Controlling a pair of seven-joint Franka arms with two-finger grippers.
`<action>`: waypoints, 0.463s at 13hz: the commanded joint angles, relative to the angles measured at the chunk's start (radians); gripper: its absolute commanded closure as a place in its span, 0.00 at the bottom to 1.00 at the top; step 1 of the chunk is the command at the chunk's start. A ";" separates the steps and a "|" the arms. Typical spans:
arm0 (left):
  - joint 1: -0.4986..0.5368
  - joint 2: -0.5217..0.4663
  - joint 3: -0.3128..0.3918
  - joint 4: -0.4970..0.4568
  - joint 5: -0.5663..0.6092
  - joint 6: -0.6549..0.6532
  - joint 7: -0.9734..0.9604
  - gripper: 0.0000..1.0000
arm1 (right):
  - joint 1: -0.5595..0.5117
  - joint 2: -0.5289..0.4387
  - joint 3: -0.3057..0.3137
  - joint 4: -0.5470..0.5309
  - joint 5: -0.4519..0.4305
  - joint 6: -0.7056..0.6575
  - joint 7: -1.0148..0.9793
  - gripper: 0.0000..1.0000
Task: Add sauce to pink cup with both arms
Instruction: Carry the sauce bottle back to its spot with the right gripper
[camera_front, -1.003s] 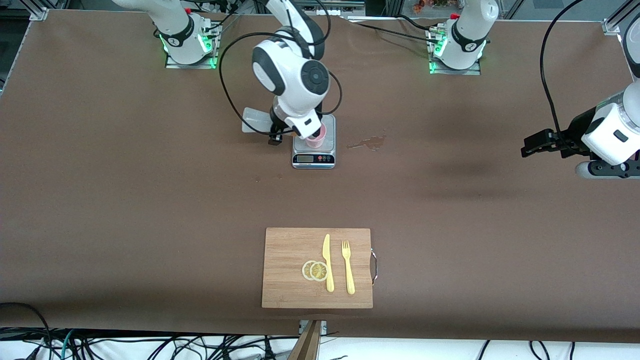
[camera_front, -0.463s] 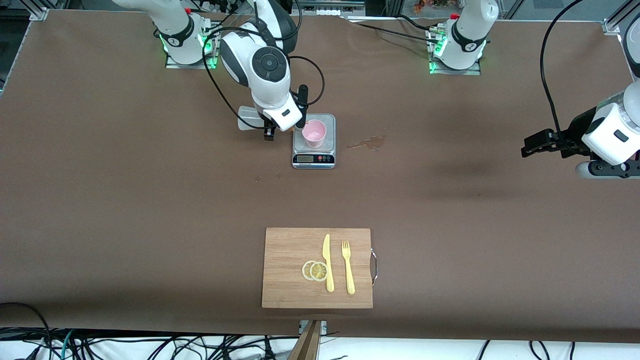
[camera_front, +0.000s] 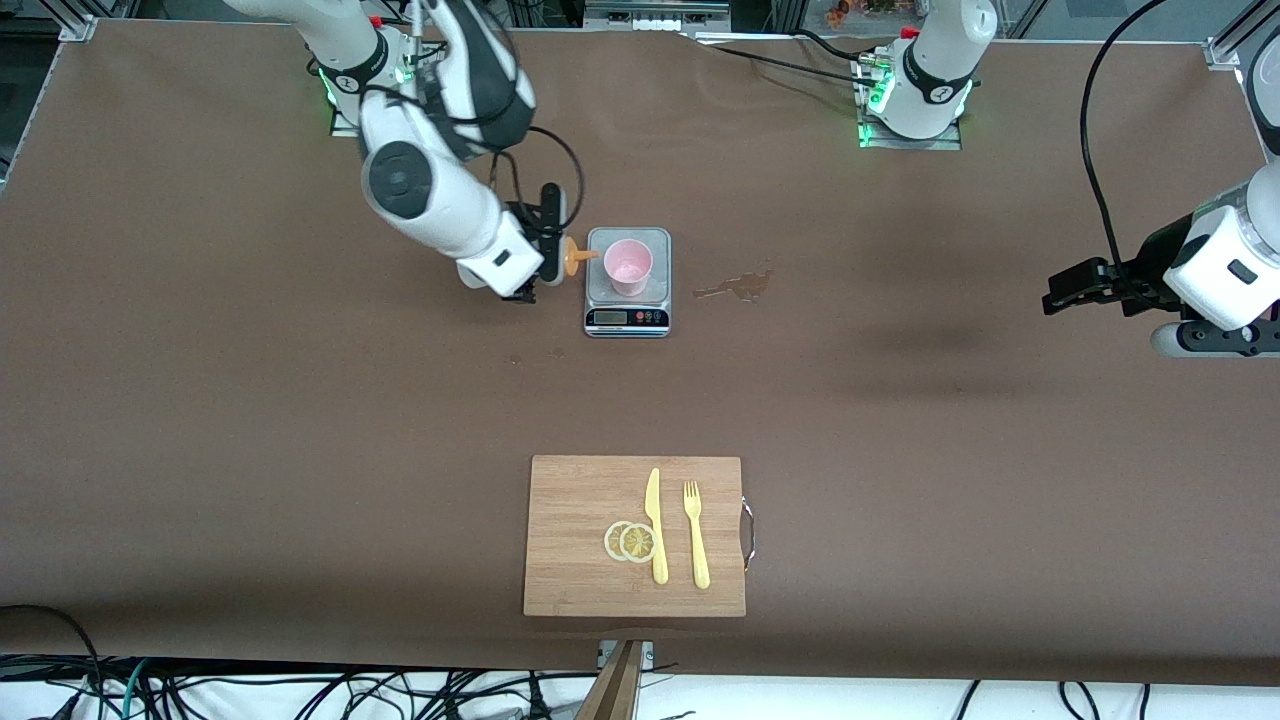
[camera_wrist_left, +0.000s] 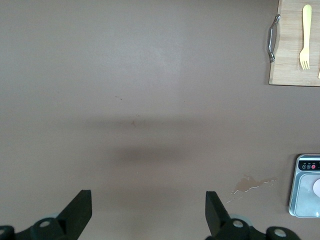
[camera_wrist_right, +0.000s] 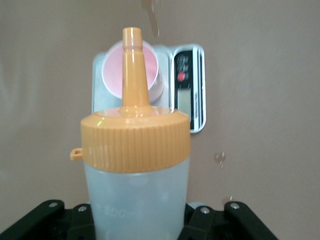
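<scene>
The pink cup (camera_front: 628, 266) stands upright on a steel kitchen scale (camera_front: 627, 318); the right wrist view shows the cup (camera_wrist_right: 112, 75) too. My right gripper (camera_front: 540, 252) hangs beside the scale, toward the right arm's end, shut on the sauce bottle (camera_wrist_right: 136, 200). The bottle is tipped sideways, and its orange nozzle (camera_front: 577, 257) points at the cup, with the tip over the scale's edge. My left gripper (camera_front: 1062, 291) waits open over bare table at the left arm's end, with nothing between its fingers (camera_wrist_left: 80, 210).
A wet spill (camera_front: 738, 287) marks the table beside the scale, toward the left arm's end. Nearer the front camera lies a wooden cutting board (camera_front: 580, 500) with a yellow knife (camera_front: 655, 525), a fork (camera_front: 695, 532) and two lemon slices (camera_front: 630, 541).
The right arm has swung from over the cup toward its own end of the table, uncovering the cup. The bottle's nozzle now shows. The left arm has not moved.
</scene>
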 joint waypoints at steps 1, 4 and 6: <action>0.006 0.014 -0.006 0.035 0.020 -0.022 0.025 0.00 | -0.002 -0.026 -0.092 -0.027 0.190 -0.076 -0.222 0.88; 0.005 0.014 -0.006 0.035 0.020 -0.022 0.025 0.00 | -0.151 0.020 -0.116 -0.027 0.368 -0.226 -0.458 0.88; 0.005 0.016 -0.006 0.035 0.020 -0.022 0.025 0.00 | -0.266 0.105 -0.116 -0.027 0.526 -0.384 -0.645 0.88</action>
